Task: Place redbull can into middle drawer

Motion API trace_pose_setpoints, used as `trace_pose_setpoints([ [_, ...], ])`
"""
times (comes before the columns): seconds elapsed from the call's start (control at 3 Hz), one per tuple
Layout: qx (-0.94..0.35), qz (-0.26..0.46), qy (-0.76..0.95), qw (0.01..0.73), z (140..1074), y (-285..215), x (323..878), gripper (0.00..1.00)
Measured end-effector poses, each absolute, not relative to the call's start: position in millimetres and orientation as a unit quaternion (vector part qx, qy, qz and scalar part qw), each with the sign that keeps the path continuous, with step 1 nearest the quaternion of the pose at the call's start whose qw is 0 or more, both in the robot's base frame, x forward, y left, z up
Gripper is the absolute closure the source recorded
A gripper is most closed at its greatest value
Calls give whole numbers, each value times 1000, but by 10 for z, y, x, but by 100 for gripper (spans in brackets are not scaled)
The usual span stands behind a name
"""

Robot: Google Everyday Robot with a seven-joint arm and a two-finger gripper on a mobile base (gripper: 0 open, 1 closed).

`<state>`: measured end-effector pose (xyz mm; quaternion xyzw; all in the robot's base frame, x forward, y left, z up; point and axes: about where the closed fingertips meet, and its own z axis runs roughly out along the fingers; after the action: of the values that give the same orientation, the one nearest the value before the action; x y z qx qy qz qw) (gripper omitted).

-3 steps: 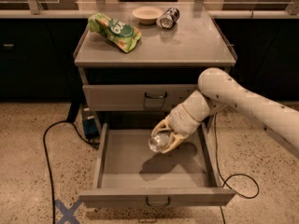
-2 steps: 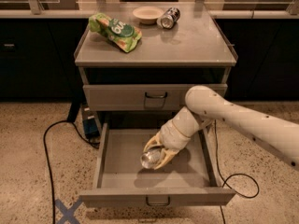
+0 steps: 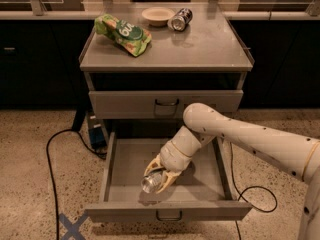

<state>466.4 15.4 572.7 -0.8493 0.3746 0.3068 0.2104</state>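
**Can Over the Open Drawer, Held in the Tool**

At the far left, a blue tape cross (image 3: 70, 227) is lying on the speckled floor. A black cable (image 3: 50, 156) is curling across the floor from it toward the cabinet's left side.

On the desk (image 3: 210, 51), a green snack bag (image 3: 123, 33) is lying toward the left edge. A shallow bowl (image 3: 157, 15) is sitting at the back, and a dark can (image 3: 180, 19) is lying on its side just beside it to the right. All three are resting well above the drawers and apart from the arm.

Below the desk top, the upper drawer front (image 3: 125, 104) is sitting closed. Beneath it the middle drawer (image 3: 122, 159) is standing pulled fully out, with its grey floor showing bare on the left side.

The tool (image 3: 156, 179) is reaching down inside that drawer, near the middle and toward the front wall. Its pale fingers (image 3: 169, 176) are pinching the redbull can (image 3: 151, 183), which is lying tilted with one round end facing up and forward. The can is probably hanging just over the drawer floor rather than resting on it, though the shadow beneath is making that hard to judge.

The arm (image 3: 250, 136) is coming in from the right, crossing over the drawer's right wall and covering part of the upper drawer front. A second cable (image 3: 260, 191) is looping on the floor at the right of the cabinet.
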Motion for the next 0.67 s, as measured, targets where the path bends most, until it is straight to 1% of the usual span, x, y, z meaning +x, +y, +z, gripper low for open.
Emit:
trace_pose_setpoints([
  [0.33, -839, 283, 408, 221, 5685, 156, 4646, 100],
  [0.67, -831, 206, 472, 213, 5708, 4, 4473, 100],
])
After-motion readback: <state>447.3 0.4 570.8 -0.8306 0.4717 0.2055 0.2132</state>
